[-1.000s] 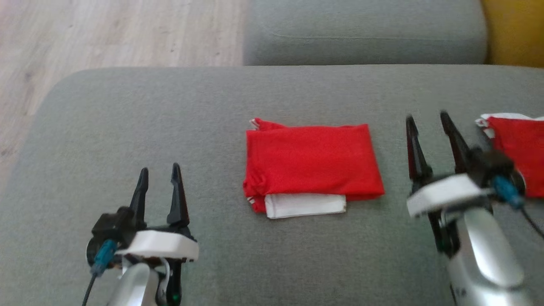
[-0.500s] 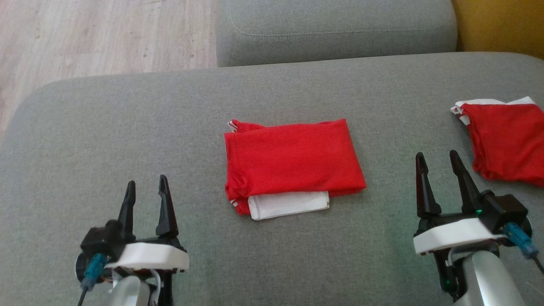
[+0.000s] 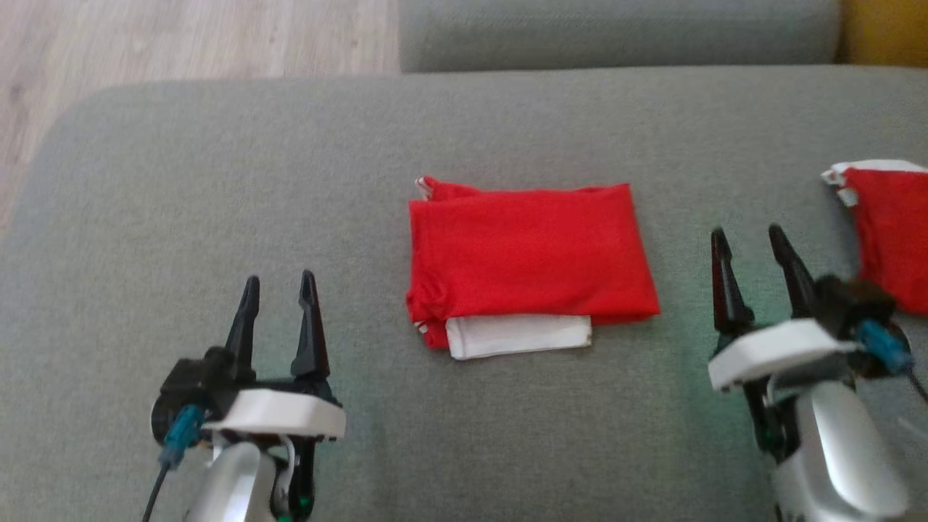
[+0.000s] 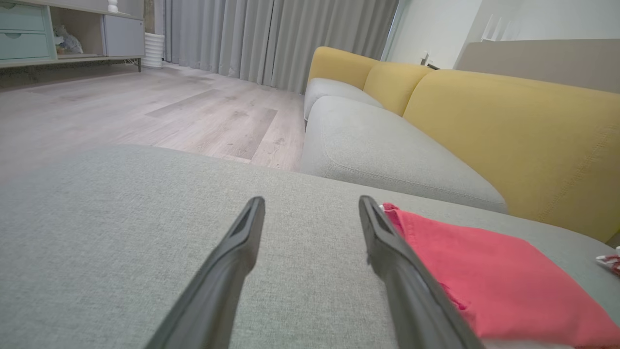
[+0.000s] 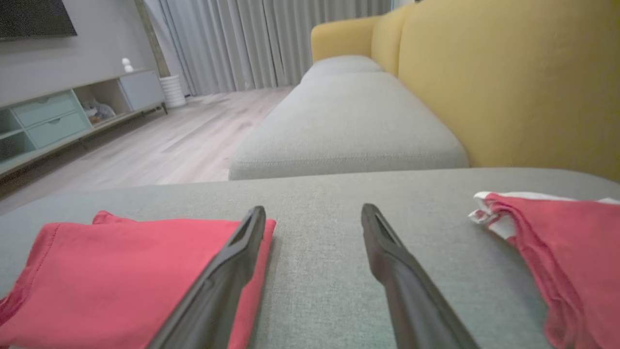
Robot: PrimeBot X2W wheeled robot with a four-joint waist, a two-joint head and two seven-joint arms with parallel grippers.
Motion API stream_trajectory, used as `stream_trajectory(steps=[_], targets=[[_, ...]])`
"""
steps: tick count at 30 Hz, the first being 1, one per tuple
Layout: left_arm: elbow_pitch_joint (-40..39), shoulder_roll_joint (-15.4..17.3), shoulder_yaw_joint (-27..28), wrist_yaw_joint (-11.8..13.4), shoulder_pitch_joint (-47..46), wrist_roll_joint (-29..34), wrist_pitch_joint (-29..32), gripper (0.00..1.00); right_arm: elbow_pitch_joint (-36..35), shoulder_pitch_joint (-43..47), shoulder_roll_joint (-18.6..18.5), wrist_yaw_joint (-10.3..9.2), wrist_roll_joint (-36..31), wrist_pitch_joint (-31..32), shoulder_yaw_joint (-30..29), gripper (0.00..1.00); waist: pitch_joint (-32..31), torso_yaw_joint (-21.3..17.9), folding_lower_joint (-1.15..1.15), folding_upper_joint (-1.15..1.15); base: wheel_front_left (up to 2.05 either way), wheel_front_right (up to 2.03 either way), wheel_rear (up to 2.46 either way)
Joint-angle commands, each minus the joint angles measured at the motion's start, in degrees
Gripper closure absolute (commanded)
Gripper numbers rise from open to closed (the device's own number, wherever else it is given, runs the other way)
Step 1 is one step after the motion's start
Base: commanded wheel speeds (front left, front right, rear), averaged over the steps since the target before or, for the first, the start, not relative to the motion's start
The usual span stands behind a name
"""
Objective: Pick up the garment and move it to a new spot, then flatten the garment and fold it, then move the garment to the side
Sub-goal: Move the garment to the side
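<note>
Left gripper (image 3: 280,277) and right gripper (image 3: 747,230) both gape, empty. The folded garment (image 3: 529,254) lies between them, slightly ahead. Risk: pinching only the top layer unravels the fold, or the right one snags the second red garment (image 3: 895,232) just to its right.

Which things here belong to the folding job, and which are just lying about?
Job: folded red garment at centre; left gripper, open; right gripper, open; grey cushion under it.
Lying about: second red garment at right edge; yellow backrest; wooden floor.
</note>
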Motion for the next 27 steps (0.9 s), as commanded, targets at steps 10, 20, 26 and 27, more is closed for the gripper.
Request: stream_trajectory(steps=[10,20,26,27], targets=[[-0.9,0.2,-1.7,0.6,-6.2,-1.8,-0.5,0.00,11.3,-10.9,0.0,-0.04,2.4,6.0,2.2,0.00,6.1,5.7,0.00,0.00,0.00,0.00,0.00],[-0.4,0.2,-2.2,0.9,-7.2,-3.0,-0.5,0.00,21.0,-13.1,0.0,-0.04,3.5,8.4,7.6,0.00,5.9,6.9,0.00,0.00,0.00,0.00,0.00],[-0.1,0.2,-2.5,1.0,-7.3,-3.3,-0.5,0.00,24.4,-14.8,0.0,-0.04,1.9,6.8,8.4,1.00,4.4,6.1,0.00,0.00,0.00,0.00,0.00],[0.0,0.2,-2.5,1.1,-7.2,-3.2,-0.5,0.00,24.6,-15.1,0.0,-0.04,1.1,6.0,8.0,1.00,4.1,5.8,0.00,0.00,0.00,0.00,0.00]])
